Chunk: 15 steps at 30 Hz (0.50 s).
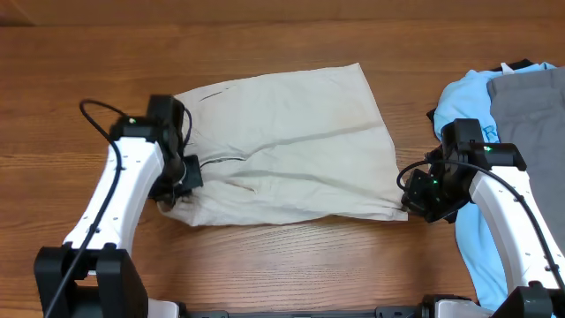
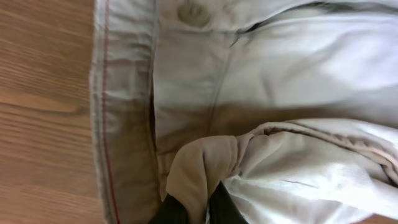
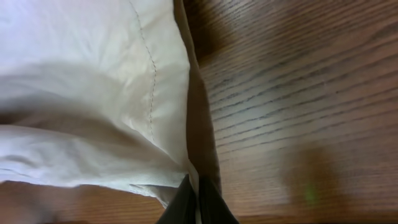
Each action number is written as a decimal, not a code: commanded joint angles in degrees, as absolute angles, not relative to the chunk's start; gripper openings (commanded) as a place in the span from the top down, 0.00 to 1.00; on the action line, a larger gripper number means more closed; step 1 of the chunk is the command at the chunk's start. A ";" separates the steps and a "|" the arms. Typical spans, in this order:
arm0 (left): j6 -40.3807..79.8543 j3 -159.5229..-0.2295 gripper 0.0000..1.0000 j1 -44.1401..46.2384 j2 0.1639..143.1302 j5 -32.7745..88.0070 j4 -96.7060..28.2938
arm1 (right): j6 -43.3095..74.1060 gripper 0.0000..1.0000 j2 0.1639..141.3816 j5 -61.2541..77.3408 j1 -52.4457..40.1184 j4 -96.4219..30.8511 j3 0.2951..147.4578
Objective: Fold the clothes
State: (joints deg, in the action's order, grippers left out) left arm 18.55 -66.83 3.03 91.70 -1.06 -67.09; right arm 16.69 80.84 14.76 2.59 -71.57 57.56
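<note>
Shorts (image 1: 291,146) in light beige cotton are spread across the middle of a brown wooden surface (image 1: 265,265) with their near edge held up off it, seen from above. The waistband end points toward the left arm and the leg hems toward the right arm. A long crease runs across the fabric from side to side.

The left claw (image 1: 177,181) sits at the near left corner of the shorts, by the waistband. Its own camera shows the two dark fingertips drawn tightly together at the bottom of the picture, with a bunched fold of beige cloth pinched between them. Beyond that fold, the waistband (image 2: 121,106) runs up the picture with a line of reddish stitching, and a round beige button (image 2: 194,12) sits near the top edge.

The right claw (image 1: 415,205) is at the opposite end, at the near right corner of the shorts where the leg hem ends. Its camera shows the fingertips pressed closed. A thin edge of the hem seems to be caught between them, though the view there is dark and close. A stitched seam runs along the fabric just beside the hem edge, and bare wood fills the right half of that picture.

At the far right of the surface, apart from the shorts, a light blue T-shirt (image 1: 463,97) lies crumpled, with a plain grey garment (image 1: 530,97) resting on top of it.
</note>
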 commanded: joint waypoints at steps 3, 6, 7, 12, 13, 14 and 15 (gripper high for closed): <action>22.52 -58.19 0.96 2.92 91.61 -0.56 -60.34 | 16.93 0.96 80.16 13.96 2.74 -70.35 57.25; 23.42 -55.13 0.96 2.92 91.64 -0.60 -56.23 | 16.95 0.96 80.27 13.93 2.74 -70.30 57.25; 23.42 -54.30 0.96 2.92 91.72 -0.60 -55.00 | 16.95 0.96 80.27 13.93 2.74 -70.35 57.25; 23.42 -52.12 0.96 2.92 94.85 -2.66 -47.97 | 16.95 0.96 80.38 13.93 2.74 -69.97 57.25; 23.40 -52.12 0.96 2.92 96.01 -2.79 -46.61 | 16.95 0.96 80.38 13.93 2.74 -69.89 57.25; 23.40 -52.12 0.96 2.92 97.06 -3.05 -45.45 | 16.95 0.96 80.38 13.91 2.74 -69.73 57.25; 23.38 -52.12 0.96 2.92 98.39 -3.27 -44.05 | 16.95 0.96 80.38 13.91 2.74 -69.56 57.25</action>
State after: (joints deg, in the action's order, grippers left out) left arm 22.28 -52.97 3.03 94.26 -1.30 -47.35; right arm 16.71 80.84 14.66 2.59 -70.06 57.54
